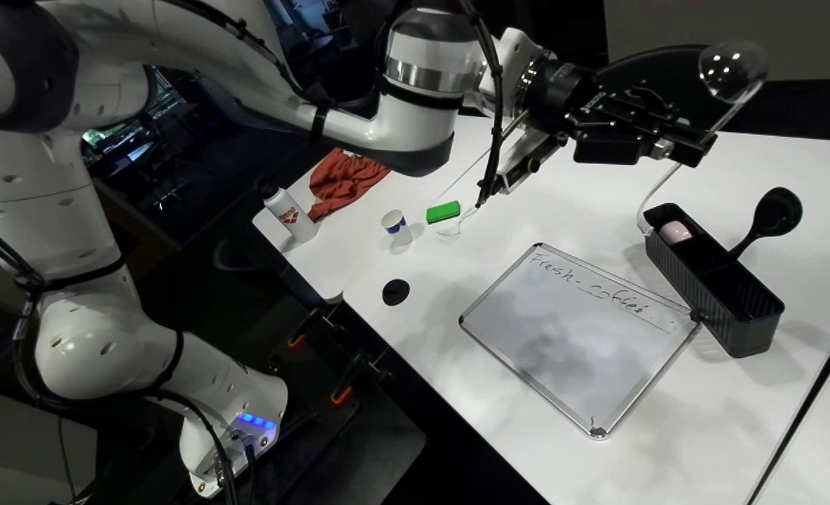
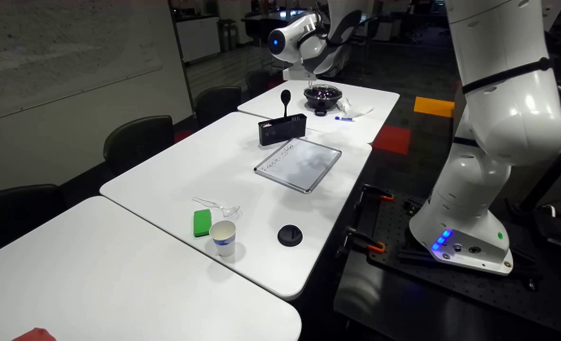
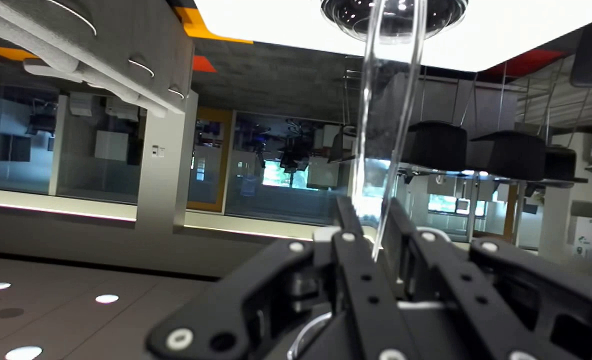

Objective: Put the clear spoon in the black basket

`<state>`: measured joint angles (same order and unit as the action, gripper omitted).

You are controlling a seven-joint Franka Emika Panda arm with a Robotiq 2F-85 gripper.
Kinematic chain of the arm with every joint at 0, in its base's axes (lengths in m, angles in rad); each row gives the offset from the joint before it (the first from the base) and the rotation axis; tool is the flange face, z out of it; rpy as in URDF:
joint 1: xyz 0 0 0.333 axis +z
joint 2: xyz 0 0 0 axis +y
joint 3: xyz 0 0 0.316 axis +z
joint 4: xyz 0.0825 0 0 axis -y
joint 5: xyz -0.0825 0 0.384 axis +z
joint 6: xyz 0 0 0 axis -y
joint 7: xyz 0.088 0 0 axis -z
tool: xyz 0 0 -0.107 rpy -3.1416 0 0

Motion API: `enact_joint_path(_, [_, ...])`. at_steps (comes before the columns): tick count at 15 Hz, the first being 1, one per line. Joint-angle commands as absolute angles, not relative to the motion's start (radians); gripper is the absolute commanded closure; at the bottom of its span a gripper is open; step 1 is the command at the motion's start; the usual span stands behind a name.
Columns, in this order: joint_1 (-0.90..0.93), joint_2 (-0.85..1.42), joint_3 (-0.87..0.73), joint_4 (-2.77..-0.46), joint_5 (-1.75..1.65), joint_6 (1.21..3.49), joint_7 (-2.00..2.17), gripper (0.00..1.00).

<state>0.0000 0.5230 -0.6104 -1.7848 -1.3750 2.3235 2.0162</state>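
My gripper (image 1: 702,149) is shut on the clear spoon (image 1: 734,73) and holds it in the air above the table. In that exterior view the round bowl is up beside the fingers and the handle slants down, its end appearing at the near corner of the black basket (image 1: 692,294); I cannot tell whether they touch. In the wrist view the spoon's handle (image 3: 390,100) runs between the fingertips (image 3: 370,205). The basket (image 2: 283,135) is upright and holds a black ladle (image 1: 776,214) and a pinkish item (image 1: 676,232). The arm hides the gripper in an exterior view.
A framed whiteboard (image 1: 580,344) lies against the basket. Another clear utensil (image 2: 219,206) lies by a green block (image 2: 202,222), a paper cup (image 2: 223,239) and a black lid (image 2: 290,235). A lidded dark pot (image 2: 322,97) stands on the far table.
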Motion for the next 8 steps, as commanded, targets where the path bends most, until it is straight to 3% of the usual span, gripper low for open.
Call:
enact_joint_path(1, [-0.091, 0.497, -0.499, -1.774, -1.422, 2.278, 2.021, 0.83])
enact_joint_path(3, [-0.091, 0.498, -0.499, -1.767, -1.422, 2.278, 2.021, 0.83])
enact_joint_path(4, [-0.089, 0.528, -0.505, -1.743, -1.472, 2.311, 2.083, 0.96])
enact_joint_path(8, [-0.193, 0.651, -0.382, -1.627, -1.606, 2.296, 2.191, 0.96])
